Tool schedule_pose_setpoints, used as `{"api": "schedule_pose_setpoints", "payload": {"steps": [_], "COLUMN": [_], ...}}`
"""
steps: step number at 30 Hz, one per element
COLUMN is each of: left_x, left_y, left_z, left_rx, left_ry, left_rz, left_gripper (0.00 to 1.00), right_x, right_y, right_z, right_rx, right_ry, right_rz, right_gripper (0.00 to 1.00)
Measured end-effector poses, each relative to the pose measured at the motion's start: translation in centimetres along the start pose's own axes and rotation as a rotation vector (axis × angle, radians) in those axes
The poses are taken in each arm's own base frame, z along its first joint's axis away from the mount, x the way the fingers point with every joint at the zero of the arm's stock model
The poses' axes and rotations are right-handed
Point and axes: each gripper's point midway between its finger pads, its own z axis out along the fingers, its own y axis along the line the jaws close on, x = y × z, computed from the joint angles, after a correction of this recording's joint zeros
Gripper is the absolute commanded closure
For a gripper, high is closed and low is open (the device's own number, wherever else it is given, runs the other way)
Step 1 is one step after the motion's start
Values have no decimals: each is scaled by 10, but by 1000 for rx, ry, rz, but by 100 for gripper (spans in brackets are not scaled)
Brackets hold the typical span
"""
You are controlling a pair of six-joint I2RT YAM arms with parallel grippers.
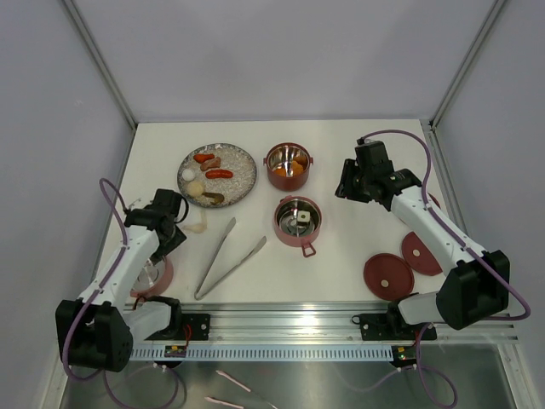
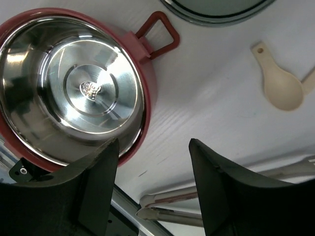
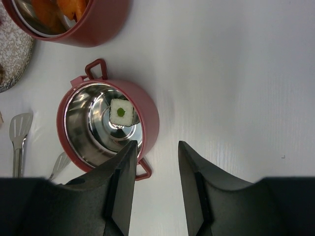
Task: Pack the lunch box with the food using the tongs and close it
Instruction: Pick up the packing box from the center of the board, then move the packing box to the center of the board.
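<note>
At the far left, half hidden under the arm from above, stands a round dark-red metal tier with a loop handle (image 2: 150, 88). The left wrist camera best shows its shiny steel inside, which is bare. The left gripper (image 2: 153, 143) hangs just beside its rim, fingers spread, with nothing held between them. A small cream plastic spoon (image 2: 280, 88) lies near, on the white table (image 1: 341, 256).

Next come the long silvery metal tongs (image 1: 228, 257), lying flat in an open V between that tier and the middle ones, with neither gripper touching them. Behind them is the grey speckled round plate (image 1: 243, 192), which carries a red sausage-like piece (image 1: 219, 174), orange and brown bits and a couple of pale round pieces.

Right of the plate, the far dark-red tier (image 1: 269, 158) holds orange pieces (image 1: 283, 171). The near dark-red tier (image 1: 276, 223) holds a single white square piece (image 3: 121, 112). Its green centre shows best in the right wrist view. From above it is a dark speck.

The right gripper (image 3: 157, 145) hovers just beside that near tier, jaws parted and empty.

Furthest right, three flat red disc lids (image 1: 388, 275) lie on the table, one partly under the right arm.
</note>
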Motion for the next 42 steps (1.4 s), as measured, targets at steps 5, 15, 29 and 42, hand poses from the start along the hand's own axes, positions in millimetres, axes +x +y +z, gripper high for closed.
{"api": "schedule_pose_setpoints", "payload": {"steps": [5,15,29,42], "left_x": [13,8,-2,33], "left_y": [16,1,-77,-164], "left_z": [28,40,-64,-130], "left_rx": [-66,-5,330,525], "left_ry": [44,6,-61,-17], "left_rz": [-53,-70,290,634], "left_gripper": [52,100,100,100], "right_x": [0,6,14,61], "right_y": [0,1,4,10], "right_z": [1,8,16,52], "right_rx": [-1,-6,-25,-15], "right_ry": [0,27,72,280], "right_rz": [-3,-4,1,-27], "right_gripper": [53,53,51,50]}}
